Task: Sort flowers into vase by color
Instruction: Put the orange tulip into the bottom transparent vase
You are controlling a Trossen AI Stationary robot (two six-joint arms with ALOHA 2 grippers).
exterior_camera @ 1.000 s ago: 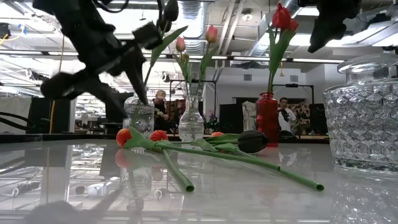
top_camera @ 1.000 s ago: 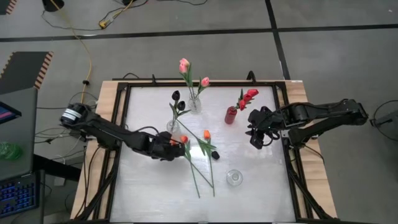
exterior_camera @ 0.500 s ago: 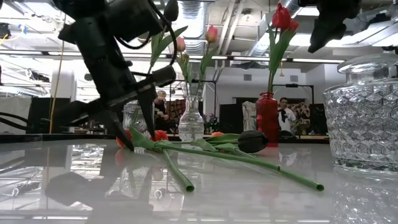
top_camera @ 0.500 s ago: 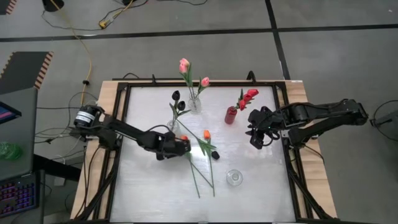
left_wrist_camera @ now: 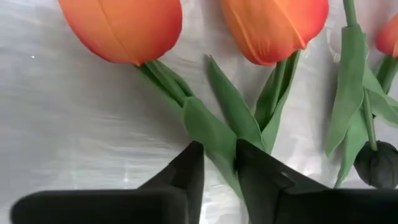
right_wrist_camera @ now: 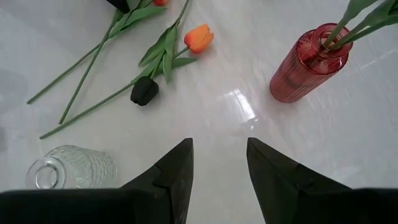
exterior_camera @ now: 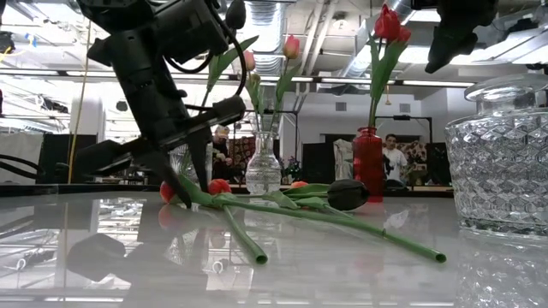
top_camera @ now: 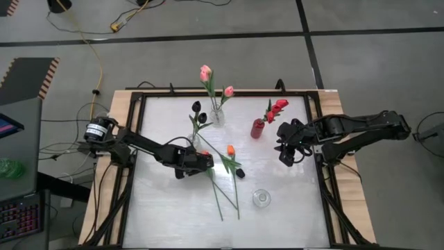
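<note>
Three orange tulips lie on the white table with a black tulip (top_camera: 240,173), their stems running toward the near edge. My left gripper (left_wrist_camera: 219,168) is down at the table, closing on the leftmost orange tulip (left_wrist_camera: 124,28), just below its head; a second orange head (left_wrist_camera: 273,28) lies beside it. My right gripper (right_wrist_camera: 219,168) hangs open above the table's right side, near the red vase (top_camera: 257,128) that holds red tulips. Pink tulips stand in a clear vase (top_camera: 218,114), and black ones in another (top_camera: 193,141). My left gripper has the orange tulip's green stem and leaf (left_wrist_camera: 214,134) between its two fingers, a short way below the head. The fingers come down slanting from the table's left and lie across the stem. The tulip still lies flat on the table.
An empty clear glass vase (top_camera: 261,198) stands near the front, right of the stems' ends. The other orange tulip (top_camera: 229,149) and the black one lie close beside the leftmost one, leaves overlapping. People show in the room behind the table.
My left gripper has come down to the table and toward its right, onto the orange tulips. Its fingers first stood either side of the stem, and now draw together on it. The flowers have kept their places.
</note>
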